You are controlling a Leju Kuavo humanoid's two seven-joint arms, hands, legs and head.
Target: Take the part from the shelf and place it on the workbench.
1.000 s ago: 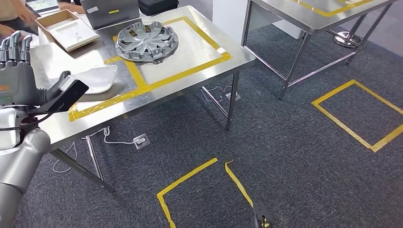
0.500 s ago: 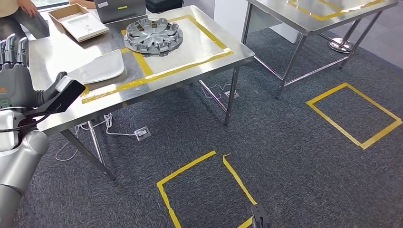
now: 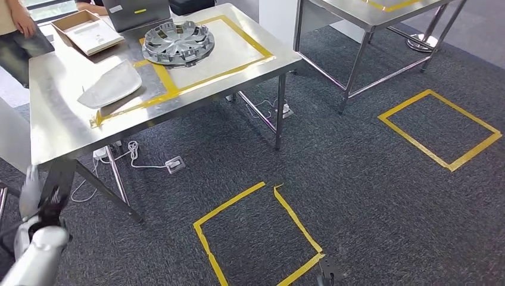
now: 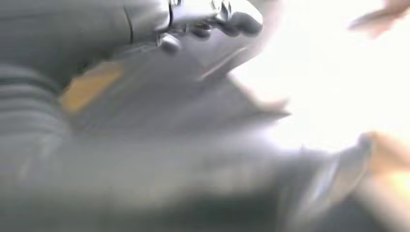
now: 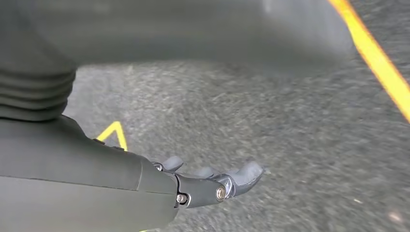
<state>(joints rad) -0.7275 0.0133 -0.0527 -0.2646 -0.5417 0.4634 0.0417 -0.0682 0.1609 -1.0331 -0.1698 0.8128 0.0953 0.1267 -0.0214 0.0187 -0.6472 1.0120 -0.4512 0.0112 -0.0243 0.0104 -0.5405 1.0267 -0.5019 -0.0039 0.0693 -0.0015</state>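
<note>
Silver hubcap (image 3: 177, 42) on workbench (image 3: 59, 119) | right hand (image 5: 145, 188) fingers (image 5: 241, 176) released | left hand (image 4: 159, 96) blurred, cannot tell

silver hubcap (image 3: 177, 42), yellow tape (image 3: 209, 75), grey carpet (image 3: 357, 179)

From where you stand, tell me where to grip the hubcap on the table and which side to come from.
Probably take the hubcap by its rim, at the edge nearest the table's front. It lies flat inside the yellow tape, so only the thin raised rim and the spoke openings offer purchase. Come from the front; a box and a white panel lie on its other sides.
</note>
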